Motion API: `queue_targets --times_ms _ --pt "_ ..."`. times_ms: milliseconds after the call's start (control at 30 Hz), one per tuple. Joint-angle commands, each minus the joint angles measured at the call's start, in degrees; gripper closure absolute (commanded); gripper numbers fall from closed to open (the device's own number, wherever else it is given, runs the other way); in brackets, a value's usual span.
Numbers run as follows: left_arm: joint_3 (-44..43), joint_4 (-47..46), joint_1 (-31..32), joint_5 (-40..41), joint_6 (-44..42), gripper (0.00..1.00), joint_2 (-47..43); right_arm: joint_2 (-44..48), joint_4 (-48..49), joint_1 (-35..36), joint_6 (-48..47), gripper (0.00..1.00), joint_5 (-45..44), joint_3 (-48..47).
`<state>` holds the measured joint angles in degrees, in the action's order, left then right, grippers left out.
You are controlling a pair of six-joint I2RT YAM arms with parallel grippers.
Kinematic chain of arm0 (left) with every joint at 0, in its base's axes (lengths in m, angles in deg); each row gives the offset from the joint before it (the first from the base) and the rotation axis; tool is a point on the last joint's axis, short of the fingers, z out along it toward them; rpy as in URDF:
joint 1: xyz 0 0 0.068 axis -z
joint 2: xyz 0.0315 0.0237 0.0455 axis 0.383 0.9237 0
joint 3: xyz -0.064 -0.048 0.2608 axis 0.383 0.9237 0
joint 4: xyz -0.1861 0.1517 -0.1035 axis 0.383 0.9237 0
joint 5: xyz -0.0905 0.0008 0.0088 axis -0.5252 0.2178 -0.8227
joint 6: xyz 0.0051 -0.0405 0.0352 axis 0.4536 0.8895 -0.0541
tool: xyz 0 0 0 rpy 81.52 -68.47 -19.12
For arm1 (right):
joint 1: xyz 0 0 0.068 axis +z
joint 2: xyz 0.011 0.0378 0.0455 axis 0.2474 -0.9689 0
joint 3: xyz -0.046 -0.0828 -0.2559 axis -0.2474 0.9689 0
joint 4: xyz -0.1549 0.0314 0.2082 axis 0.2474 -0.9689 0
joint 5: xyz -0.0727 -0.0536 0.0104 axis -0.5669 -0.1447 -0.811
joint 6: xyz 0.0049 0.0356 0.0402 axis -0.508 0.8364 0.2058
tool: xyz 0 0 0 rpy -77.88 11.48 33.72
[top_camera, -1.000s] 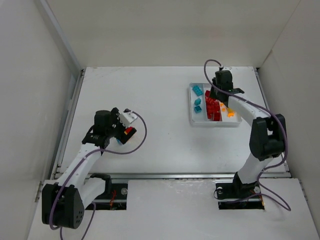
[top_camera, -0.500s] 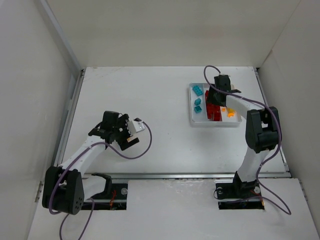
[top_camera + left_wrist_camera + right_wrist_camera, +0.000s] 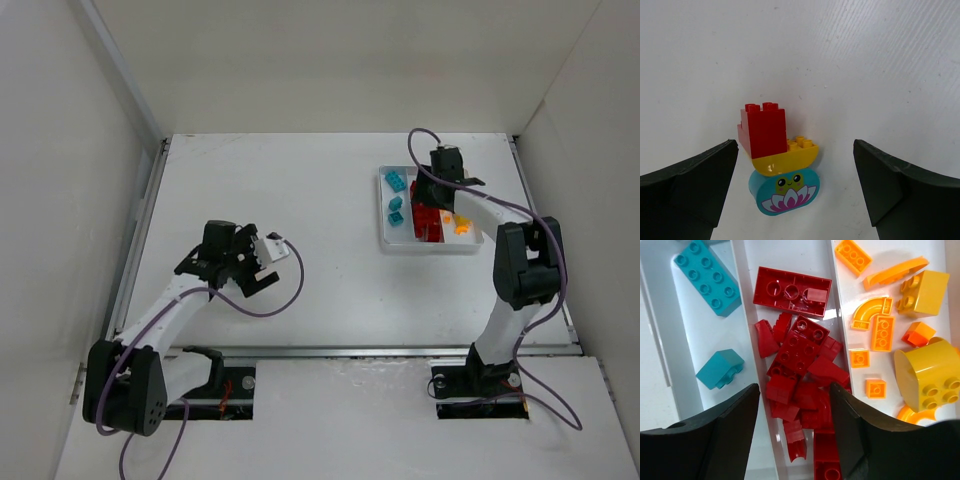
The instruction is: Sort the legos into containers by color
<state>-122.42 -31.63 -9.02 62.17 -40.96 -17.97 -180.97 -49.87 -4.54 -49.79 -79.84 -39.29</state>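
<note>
In the left wrist view a small stack of legos stands on the table: a red brick (image 3: 764, 131) on a yellow curved piece (image 3: 790, 159) on a teal piece with a frog and flower print (image 3: 785, 191). My left gripper (image 3: 795, 167) is open, one finger on each side of the stack and neither touching it. My right gripper (image 3: 795, 390) is open over the middle compartment of the white tray (image 3: 742, 315), with nothing between its fingers. Of the containers, the left holds teal legos (image 3: 705, 277), the middle red legos (image 3: 800, 350), the right orange-yellow legos (image 3: 882, 307).
From above, the tray (image 3: 384, 238) sits at the far right of the table with the right gripper (image 3: 443, 185) over it. The left gripper (image 3: 260, 262) is at mid-left and hides the stack. White walls close in the table on three sides.
The right gripper's jaws have spread apart over the red compartment. The left gripper has turned a little, and the red brick seen beside it before is now hidden.
</note>
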Motion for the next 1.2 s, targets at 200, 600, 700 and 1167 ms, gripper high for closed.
queue_targets --times_ms 200,600,700,1167 --pt "-8.6 5.4 0.8 -0.4 -0.8 0.0 1.9 5.6 -0.8 1.8 -3.7 0.36 0.7 -4.3" --pt "-9.2 5.2 2.0 8.1 -3.9 0.0 10.7 5.6 1.0 1.8 -4.5 0.34 1.2 -5.4" --pt "-8.5 2.5 2.0 9.6 -3.9 0.17 11.9 5.6 1.0 1.8 -4.5 0.34 1.2 -4.9" --pt "-6.3 1.6 2.0 4.5 -4.5 0.84 11.9 5.6 1.0 1.8 -4.5 0.34 2.9 -4.3"
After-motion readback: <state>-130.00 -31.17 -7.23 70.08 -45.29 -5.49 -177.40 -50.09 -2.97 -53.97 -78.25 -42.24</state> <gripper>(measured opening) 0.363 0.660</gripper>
